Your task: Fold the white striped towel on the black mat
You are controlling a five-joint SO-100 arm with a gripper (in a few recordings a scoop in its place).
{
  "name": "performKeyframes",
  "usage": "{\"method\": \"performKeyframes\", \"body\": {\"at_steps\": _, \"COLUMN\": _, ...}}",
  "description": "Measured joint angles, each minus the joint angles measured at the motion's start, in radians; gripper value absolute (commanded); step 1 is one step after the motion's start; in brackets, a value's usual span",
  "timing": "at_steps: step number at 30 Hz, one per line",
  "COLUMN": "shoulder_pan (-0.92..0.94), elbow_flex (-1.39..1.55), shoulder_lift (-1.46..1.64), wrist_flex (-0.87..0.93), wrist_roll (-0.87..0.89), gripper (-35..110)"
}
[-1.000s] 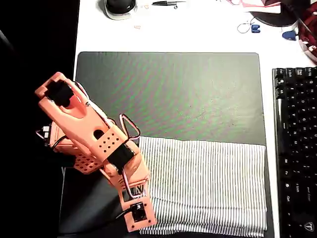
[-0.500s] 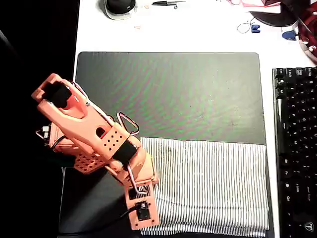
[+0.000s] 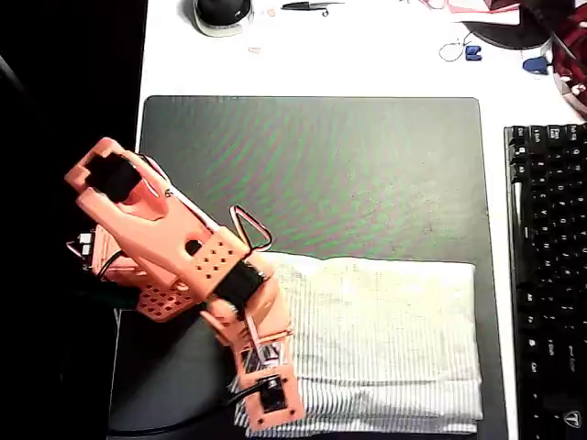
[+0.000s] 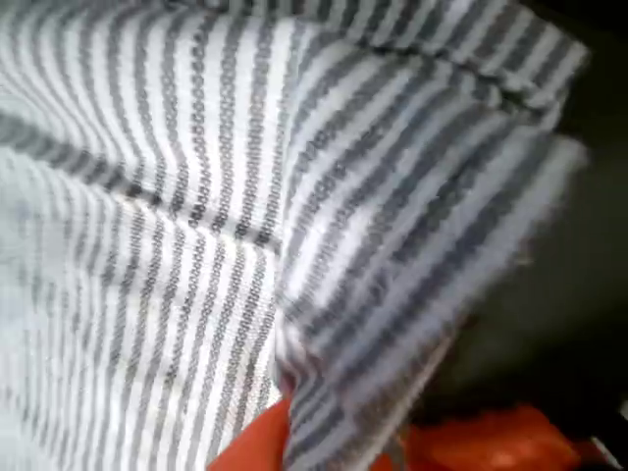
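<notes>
Jaws pinching cloth: gripper (image 3: 266, 403) at the tip of the orange arm (image 3: 174, 247) at the towel's left edge. Up close, bunched cloth folds over orange plastic. One white striped towel (image 3: 385, 339) lying along the front edge of one black mat (image 3: 312, 174), reaching its front right corner. One black keyboard (image 3: 548, 275) just beside the mat's right edge. Small clutter along the table's back edge.
</notes>
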Motion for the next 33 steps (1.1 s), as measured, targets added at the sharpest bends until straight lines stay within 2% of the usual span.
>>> {"method": "performKeyframes", "body": {"at_steps": 4, "shoulder_pan": 0.064, "elbow_flex": -0.241, "shoulder_lift": -0.011, "wrist_flex": 0.249, "wrist_roll": -0.048, "gripper": 0}}
{"method": "performKeyframes", "body": {"at_steps": 8, "shoulder_pan": 0.135, "elbow_flex": -0.359, "shoulder_lift": -0.032, "wrist_flex": 0.288, "wrist_roll": -0.100, "gripper": 0}}
{"method": "performKeyframes", "body": {"at_steps": 12, "shoulder_pan": 0.115, "elbow_flex": -0.436, "shoulder_lift": -0.126, "wrist_flex": 0.285, "wrist_roll": -0.081, "gripper": 0}}
{"method": "performKeyframes", "body": {"at_steps": 18, "shoulder_pan": -0.087, "elbow_flex": -0.581, "shoulder_lift": -0.380, "wrist_flex": 0.195, "wrist_roll": 0.074, "gripper": 0}}
{"method": "performKeyframes", "body": {"at_steps": 33, "shoulder_pan": -0.339, "elbow_flex": -1.238, "shoulder_lift": -1.055, "wrist_flex": 0.067, "wrist_roll": 0.253, "gripper": 1}}
